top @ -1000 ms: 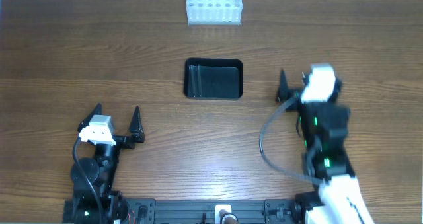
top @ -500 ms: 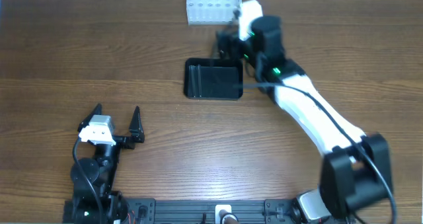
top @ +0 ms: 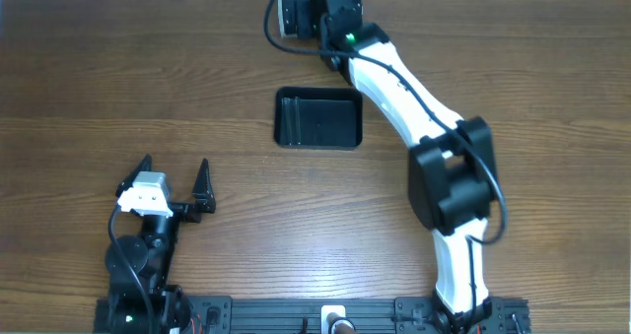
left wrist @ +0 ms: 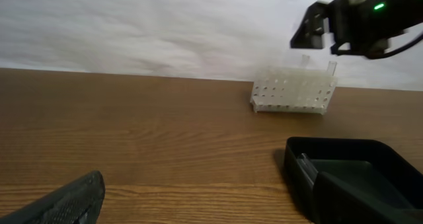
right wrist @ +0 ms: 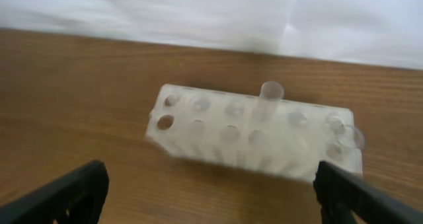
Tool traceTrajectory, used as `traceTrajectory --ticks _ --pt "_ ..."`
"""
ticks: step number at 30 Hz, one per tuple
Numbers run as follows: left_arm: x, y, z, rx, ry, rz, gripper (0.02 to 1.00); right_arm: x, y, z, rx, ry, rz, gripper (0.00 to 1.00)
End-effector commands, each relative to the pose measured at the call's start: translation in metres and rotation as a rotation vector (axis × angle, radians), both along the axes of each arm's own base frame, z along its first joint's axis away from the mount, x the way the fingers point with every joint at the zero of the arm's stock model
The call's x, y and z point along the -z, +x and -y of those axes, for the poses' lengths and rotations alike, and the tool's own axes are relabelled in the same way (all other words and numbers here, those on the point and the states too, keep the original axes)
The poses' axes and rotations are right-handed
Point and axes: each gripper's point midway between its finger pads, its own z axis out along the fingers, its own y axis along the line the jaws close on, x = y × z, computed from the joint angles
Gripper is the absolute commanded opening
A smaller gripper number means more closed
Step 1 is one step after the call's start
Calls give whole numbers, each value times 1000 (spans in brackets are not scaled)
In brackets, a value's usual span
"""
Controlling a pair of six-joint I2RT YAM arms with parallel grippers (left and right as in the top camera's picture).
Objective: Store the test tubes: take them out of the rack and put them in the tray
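Note:
The clear plastic rack (right wrist: 254,135) stands at the table's far edge, with one test tube (right wrist: 269,98) upright near its middle and another (right wrist: 350,137) at one end. My right gripper (right wrist: 211,174) hangs open just above and in front of the rack, its fingers (right wrist: 73,191) wide apart and holding nothing. From above, the right arm (top: 394,78) covers most of the rack (top: 288,14). The black tray (top: 318,118) sits mid-table, with clear tubes (top: 287,117) lying along its left wall. My left gripper (top: 175,163) rests open near its base, well away from both.
A white wall rises behind the rack (left wrist: 293,92). In the left wrist view the right gripper (left wrist: 316,27) hovers over the rack, and the tray (left wrist: 330,154) lies nearer. Bare wood surrounds the tray on all sides.
The right arm swung from the tray's right side up across the table to the rack, where its gripper now hovers. The left arm stayed still.

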Motion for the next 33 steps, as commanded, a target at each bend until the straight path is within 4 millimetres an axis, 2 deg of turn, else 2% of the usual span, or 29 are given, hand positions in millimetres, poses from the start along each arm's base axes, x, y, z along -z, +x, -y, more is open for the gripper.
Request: traceTrajectory --ticks 1,6,13,19,25,33 --pt "1 0 2 13 13 3 1000 5 26 -1 81 -11 32 976" --pt "1 0 2 13 13 3 1000 12 38 -6 84 -4 48 963" --pt "1 0 2 13 13 3 998 22 49 -3 123 -8 89 943" --pt "1 0 2 13 13 3 1000 29 54 -4 129 -5 104 945" --pt "1 0 2 13 13 3 998 27 56 1 144 -26 121 904" --pt "1 0 2 13 13 3 1000 40 59 4 141 -55 118 873"
